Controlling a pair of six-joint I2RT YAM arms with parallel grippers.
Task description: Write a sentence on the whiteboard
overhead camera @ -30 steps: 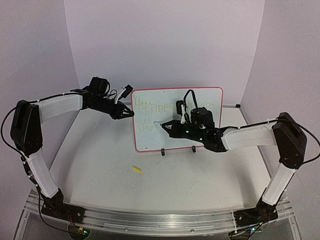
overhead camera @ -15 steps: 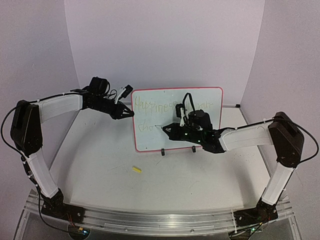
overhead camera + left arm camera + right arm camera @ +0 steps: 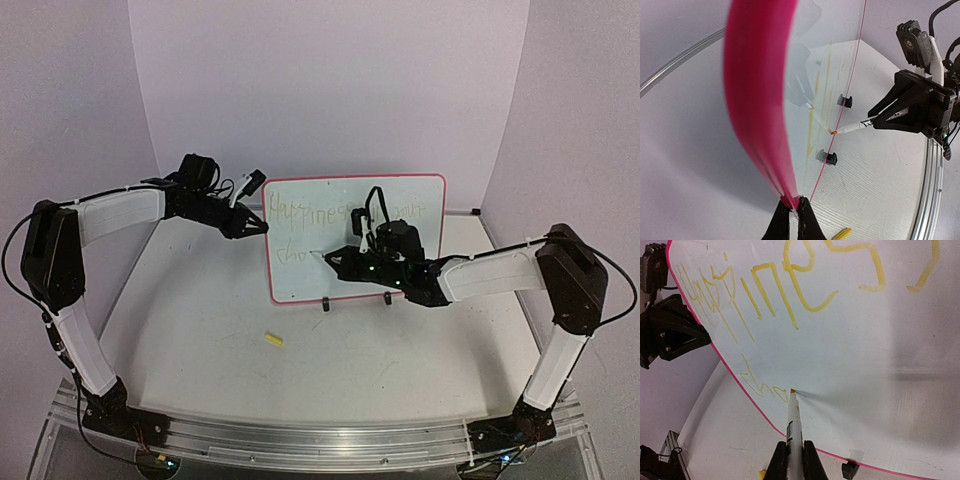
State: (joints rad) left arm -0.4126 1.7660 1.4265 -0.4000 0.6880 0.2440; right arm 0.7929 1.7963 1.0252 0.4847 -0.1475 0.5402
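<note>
Whiteboard (image 3: 300,283) with a thin pink border stands upright on two black clip feet (image 3: 325,304), between the two grippers. The left gripper (image 3: 791,214) has its fingers pinched narrowly on the board's left edge, with the pink rim rising from between their tips. The right gripper (image 3: 790,452) has its fingers clamped around a white marker (image 3: 792,415) that juts straight ahead of them, its yellow-orange tip touching the board's face. The sentence (image 3: 800,285), in faint yellow strokes, reads "Happiness" above that tip; a lower line begins "cho" just left of it. A small yellow piece (image 3: 273,339) lies on the table (image 3: 200,330), well apart from both sets of fingers.
</note>
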